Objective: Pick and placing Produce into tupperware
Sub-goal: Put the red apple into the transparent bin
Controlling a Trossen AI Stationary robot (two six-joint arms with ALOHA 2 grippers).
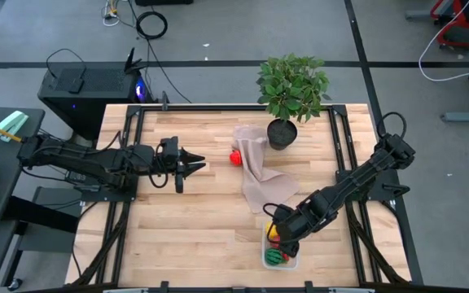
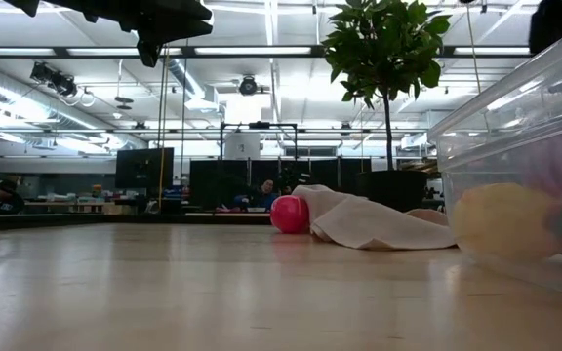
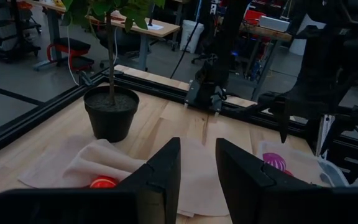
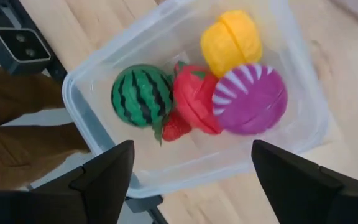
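The right gripper (image 4: pixel 188 165) hangs just above the clear tupperware (image 1: pixel 281 246) near the counter's (image 1: pixel 186 228) front edge, its jaws spread wide with nothing between them. Inside the tupperware lie a striped green watermelon (image 4: pixel 141 95), a red piece (image 4: pixel 194 99), a strawberry (image 4: pixel 175 127), a yellow piece (image 4: pixel 231 41) and a purple-magenta piece (image 4: pixel 249 99), packed touching one another. One red produce piece (image 1: pixel 235 157) rests against the beige cloth (image 1: pixel 259 172), near the potted plant (image 1: pixel 290 96). The left gripper (image 1: pixel 194 166) waits over the counter's left half, jaws slightly parted and holding nothing
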